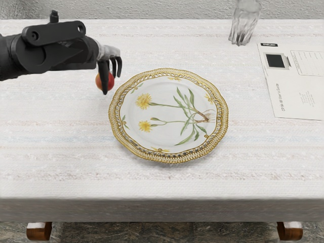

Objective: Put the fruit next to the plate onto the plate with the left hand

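Pale, woven-looking table (61, 152) is filling most of your view, with two wooden feet (39, 230) showing under its front edge.

- Plate (218, 121): it is sitting flat near the table's centre. It has a gold lattice rim and yellow flowers on green stems painted across the white middle. Nothing is lying on it.
- Left arm: it is coming in from the picture's left edge, dark and bulky, across the far-left part of the table.
- Left hand (109, 63): it is hanging just off the plate's upper-left rim, with its fingers (105, 83) pointing down.
- Fruit (98, 81): small and red, it is sitting inside those fingers, beside the plate's rim and not over it.
- Grip: the fingers are curling down around the fruit. One dark finger is crossing its front and the others are closing on its plate side, so you are looking at a hand gripping the fruit.
- Lift: you cannot tell whether the fruit is resting on the table or raised off it, because the hand is covering its underside.
- Glass (244, 23): clear and upright, it is standing at the far edge, well apart from the plate.
- Printed sheet (296, 86): it is lying flat at the right edge.
- Right arm: it is not showing.
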Available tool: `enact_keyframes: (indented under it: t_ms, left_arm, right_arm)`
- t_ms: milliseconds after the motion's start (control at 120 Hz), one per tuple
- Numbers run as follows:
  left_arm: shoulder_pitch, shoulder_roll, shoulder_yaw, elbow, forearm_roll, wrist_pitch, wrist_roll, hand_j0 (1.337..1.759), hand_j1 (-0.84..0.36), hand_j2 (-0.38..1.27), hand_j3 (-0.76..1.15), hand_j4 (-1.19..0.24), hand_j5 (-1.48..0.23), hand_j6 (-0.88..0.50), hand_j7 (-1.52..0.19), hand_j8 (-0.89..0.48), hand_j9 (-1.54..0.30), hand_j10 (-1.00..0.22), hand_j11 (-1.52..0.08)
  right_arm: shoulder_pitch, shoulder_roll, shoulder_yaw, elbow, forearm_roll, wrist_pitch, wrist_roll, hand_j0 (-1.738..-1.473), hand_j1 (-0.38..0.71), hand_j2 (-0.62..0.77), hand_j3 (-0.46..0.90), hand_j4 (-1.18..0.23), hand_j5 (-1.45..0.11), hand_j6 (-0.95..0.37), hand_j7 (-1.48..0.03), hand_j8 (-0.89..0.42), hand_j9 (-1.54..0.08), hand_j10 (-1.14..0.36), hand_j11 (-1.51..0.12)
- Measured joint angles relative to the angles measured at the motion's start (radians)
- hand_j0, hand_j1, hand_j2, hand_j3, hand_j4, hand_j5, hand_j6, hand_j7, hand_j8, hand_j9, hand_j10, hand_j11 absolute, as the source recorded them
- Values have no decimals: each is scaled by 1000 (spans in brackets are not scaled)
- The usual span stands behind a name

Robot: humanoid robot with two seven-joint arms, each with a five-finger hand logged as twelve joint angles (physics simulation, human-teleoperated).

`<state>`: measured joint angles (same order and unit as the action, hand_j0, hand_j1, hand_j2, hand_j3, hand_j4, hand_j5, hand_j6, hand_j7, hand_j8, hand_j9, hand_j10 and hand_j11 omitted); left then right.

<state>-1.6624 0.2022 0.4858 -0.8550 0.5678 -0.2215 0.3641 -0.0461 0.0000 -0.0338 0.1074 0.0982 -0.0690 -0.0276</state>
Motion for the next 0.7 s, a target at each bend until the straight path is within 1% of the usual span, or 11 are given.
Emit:
enact_keyframes:
  t_ms: [50,67,142,275,358,433,475,525,550,600,700]
  left_arm:
    - [-5,-10,-7,-6,-6,-1,0,1651,-174,432,0,-810,-1275,-564,-1147,-441,-1150,-632,-1171]
    - [-7,-12,-9,-8,-8,-2,0,1651,-167,393,0,-808,-1279,-548,-1150,-433,-1152,-624,-1170]
    - [-14,-34,-20,-14,-12,-2,0,1652,-191,419,0,-814,-1267,-558,-1151,-435,-1152,-617,-1168]
    - [-19,-70,-50,-31,-15,-3,1,1653,-272,590,0,-815,-1263,-515,-1163,-400,-1155,-567,-1163]
    - [-15,-86,-75,-45,-16,-6,2,1654,-311,660,0,-817,-1259,-488,-1174,-382,-1158,-590,-1161]
    - [-13,-99,-94,-57,-15,-6,2,1654,-383,805,0,-820,-1253,-465,-1177,-381,-1159,-596,-1160]
    - [-13,-107,-103,-62,-15,-6,2,1654,-425,864,0,-829,-1236,-514,-1182,-364,-1159,-646,-1159]
    - [-13,-109,-112,-66,-14,-6,2,1654,-471,911,0,-833,-1226,-510,-1183,-388,-1158,-692,-1159]
    - [-13,-110,-115,-68,-13,-6,3,1654,-496,893,0,-836,-1219,-550,-1181,-414,-1156,-713,-1157]
    - [-10,-117,-126,-70,-13,-10,3,1655,-540,737,0,-844,-1201,-620,-1171,-514,-1152,-747,-1152]
    - [-8,-127,-151,-67,-86,-9,2,1656,-363,480,0,-657,-918,-520,-900,-455,-888,-598,-888]
  right_arm:
    - [0,0,0,0,0,0,0,-1658,-310,-6,0,-33,-43,-34,-43,-33,-43,-33,-43]
    - [0,0,0,0,0,0,0,-1658,-310,-6,0,-33,-43,-34,-43,-33,-43,-33,-43]
    - [0,0,0,0,0,0,0,-1658,-310,-6,0,-33,-43,-34,-43,-33,-43,-33,-43]
    - [0,0,0,0,0,0,0,-1658,-310,-6,0,-33,-43,-34,-43,-33,-43,-33,-43]
    - [0,0,0,0,0,0,0,-1658,-310,-6,0,-33,-43,-34,-43,-33,-43,-33,-43]
    - [0,0,0,0,0,0,0,-1658,-310,-6,0,-33,-43,-34,-43,-33,-43,-33,-43]
    - [0,0,0,0,0,0,0,-1658,-310,-6,0,-33,-43,-34,-43,-33,-43,-33,-43]
    - [0,0,0,0,0,0,0,-1658,-310,-6,0,-33,-43,-34,-43,-33,-43,-33,-43]
    - [0,0,0,0,0,0,0,-1658,-310,-6,0,-33,-43,-34,-43,-33,-43,-33,-43]
    - [0,0,0,0,0,0,0,-1658,-310,-6,0,-33,-43,-34,-43,-33,-43,-33,-43]
    - [0,0,0,0,0,0,0,-1658,-310,-6,0,-33,-43,-34,-43,-33,-43,-33,-43]
